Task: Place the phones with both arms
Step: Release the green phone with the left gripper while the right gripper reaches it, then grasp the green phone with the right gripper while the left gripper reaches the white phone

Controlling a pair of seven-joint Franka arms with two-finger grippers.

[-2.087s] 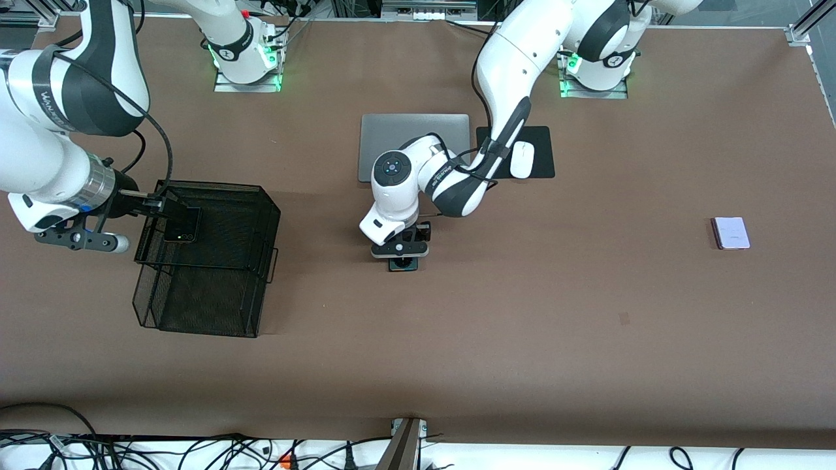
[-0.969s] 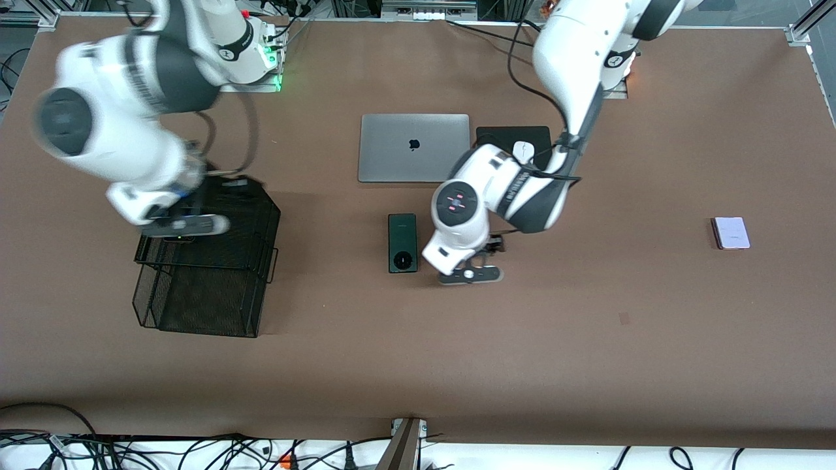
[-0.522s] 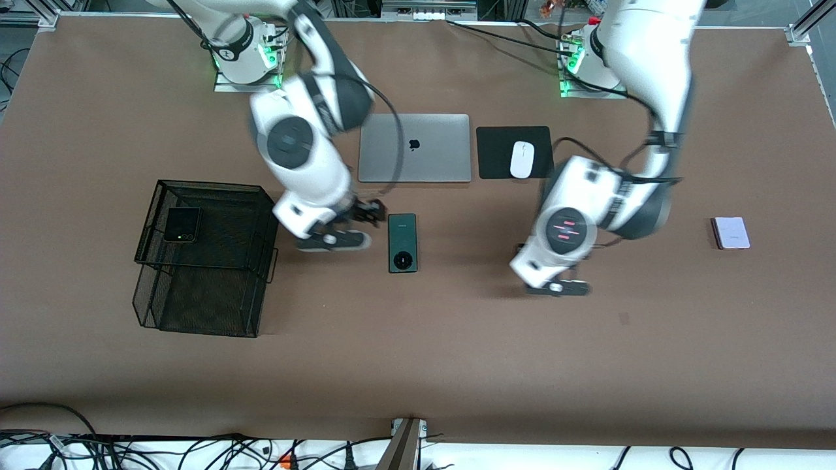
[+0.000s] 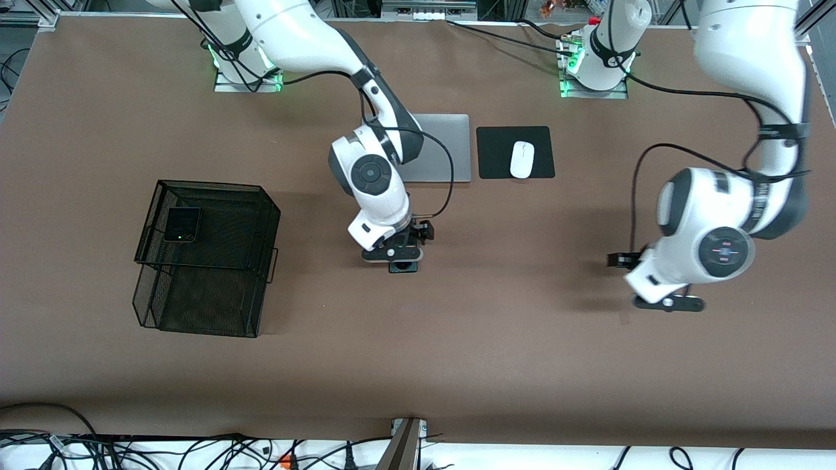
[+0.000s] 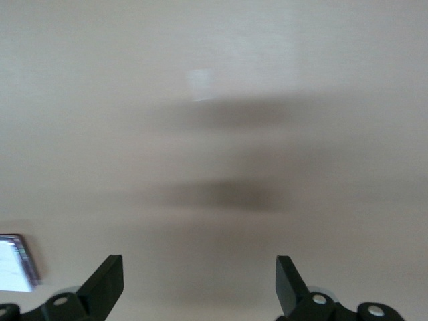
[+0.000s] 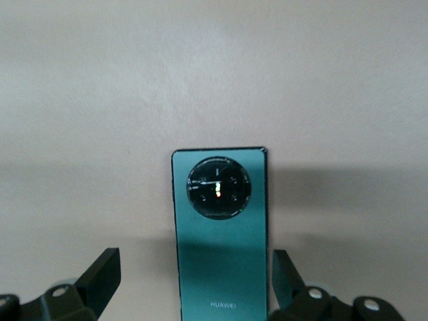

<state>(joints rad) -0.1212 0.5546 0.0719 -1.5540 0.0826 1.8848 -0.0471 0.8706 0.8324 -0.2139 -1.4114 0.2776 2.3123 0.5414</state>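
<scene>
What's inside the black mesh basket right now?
A small black phone lies flat on the mesh basket's upper tier. The mesh hides whatever the lower tier may hold.

Right arm [image 4: 307, 39]: I have it reaching from its base out to mid-table, elbow bent, wrist turned straight down. Right gripper [image 6: 194, 294]: low over the table, fingers [image 6: 100, 274] spread wide apart, nothing clamped between them.

Left arm [image 4: 751, 59]: I have it arched high from its base and folded back down toward its own end of the table, wrist pointing down. Left gripper [image 5: 200, 291]: hanging above bare tabletop, fingers [image 5: 107, 277] spread wide, empty.
</scene>
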